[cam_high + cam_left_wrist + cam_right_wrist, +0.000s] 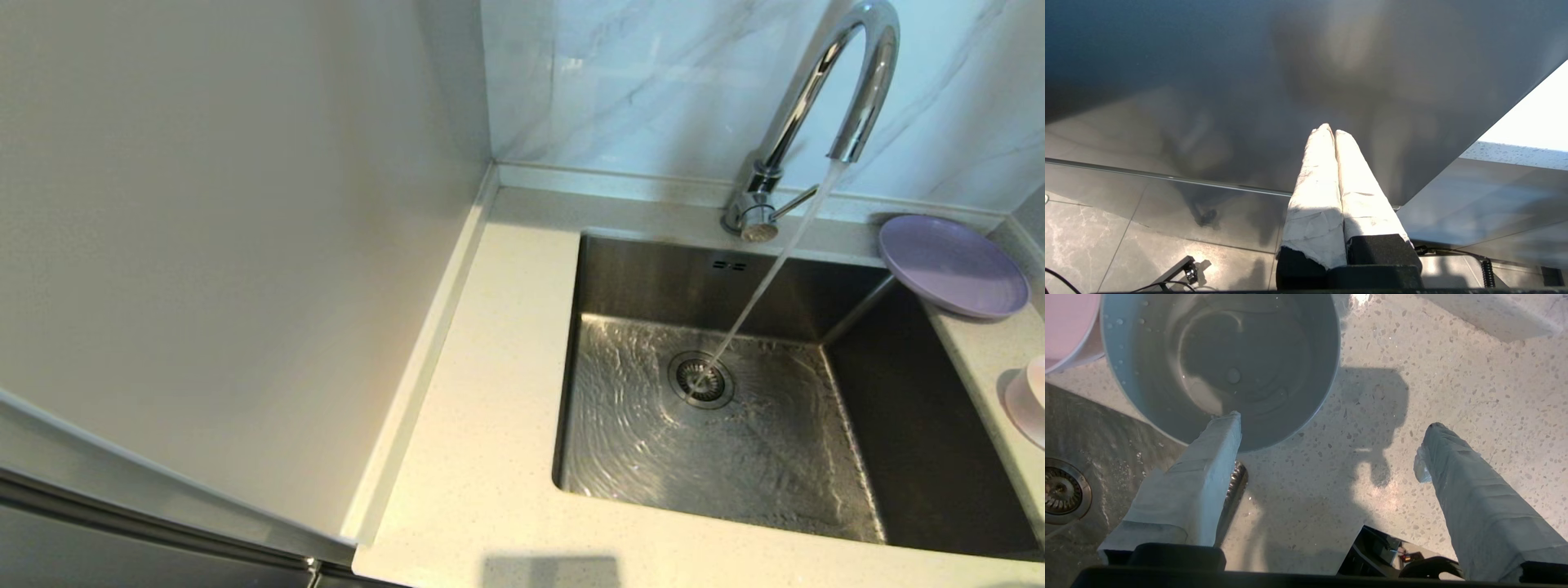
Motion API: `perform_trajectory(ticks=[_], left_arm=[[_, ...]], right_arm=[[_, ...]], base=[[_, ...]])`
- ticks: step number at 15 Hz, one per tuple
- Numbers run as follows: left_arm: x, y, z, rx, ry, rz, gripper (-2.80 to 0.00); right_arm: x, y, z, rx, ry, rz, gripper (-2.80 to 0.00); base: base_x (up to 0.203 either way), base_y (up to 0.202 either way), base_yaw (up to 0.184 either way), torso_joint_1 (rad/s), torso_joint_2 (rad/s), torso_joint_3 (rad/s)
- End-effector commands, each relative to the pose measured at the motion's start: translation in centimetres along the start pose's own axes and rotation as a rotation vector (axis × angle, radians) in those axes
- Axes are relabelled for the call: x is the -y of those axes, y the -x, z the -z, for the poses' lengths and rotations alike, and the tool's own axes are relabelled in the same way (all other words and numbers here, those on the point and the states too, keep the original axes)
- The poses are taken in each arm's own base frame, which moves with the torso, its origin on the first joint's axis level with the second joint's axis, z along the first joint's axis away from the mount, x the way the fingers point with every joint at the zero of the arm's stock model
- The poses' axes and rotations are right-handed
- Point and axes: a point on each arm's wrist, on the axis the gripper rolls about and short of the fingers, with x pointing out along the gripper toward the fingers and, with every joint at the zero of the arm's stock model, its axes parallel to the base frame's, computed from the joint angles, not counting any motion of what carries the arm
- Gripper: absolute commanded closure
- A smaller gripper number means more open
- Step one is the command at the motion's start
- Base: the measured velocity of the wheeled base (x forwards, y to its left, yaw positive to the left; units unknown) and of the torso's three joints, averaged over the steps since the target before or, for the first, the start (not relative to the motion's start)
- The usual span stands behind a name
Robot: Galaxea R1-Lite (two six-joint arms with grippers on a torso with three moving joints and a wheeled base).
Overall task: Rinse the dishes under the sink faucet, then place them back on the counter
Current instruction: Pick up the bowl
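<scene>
Stainless-steel sink (637, 441) receives a running stream from the faucet (824, 90), landing on the drain strainer (700, 380). On the tabletop (482, 392) at the sink's right edge, the lilac plate (953, 265) occupies the back corner, the pink bowl (1030, 400) sits nearer the front, and the wet grey-white bowl (1220, 367) stands just beside it. Right gripper (1331, 428) hovers over the tabletop, jaws wide and empty, one finger overlapping the grey-white bowl's rim; left gripper (1331, 130) is parked higher than the tabletop, jaws closed.

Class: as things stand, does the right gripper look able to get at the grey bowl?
Probably yes. The right gripper is open just over the grey bowl on the counter, nothing between them.
</scene>
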Motion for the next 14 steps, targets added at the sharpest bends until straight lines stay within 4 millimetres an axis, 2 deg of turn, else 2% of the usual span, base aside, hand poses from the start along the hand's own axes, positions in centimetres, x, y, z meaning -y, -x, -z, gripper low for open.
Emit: perform_trajectory(ticks=[1,6,14], left_arm=[[0.0,0.0,0.0,0.000,0.001,0.000,0.00],[0.0,0.0,0.0,0.000,0.001,0.000,0.00],[0.0,0.0,0.0,0.000,0.001,0.000,0.00]], right_arm=[[0.2,-0.7,0.1,-0.019,-0.010,0.018,-2.80],[0.1,-2.4,0.0,-0.007,-0.034,0.010,-2.80],[-0.5,-3.7,-0.6,-0.006,-0.033,-0.011,-2.80]], base=[[0.000,0.000,0.000,0.000,0.00,0.000],[0.000,0.000,0.000,0.000,0.00,0.000],[0.000,0.000,0.000,0.000,0.00,0.000]])
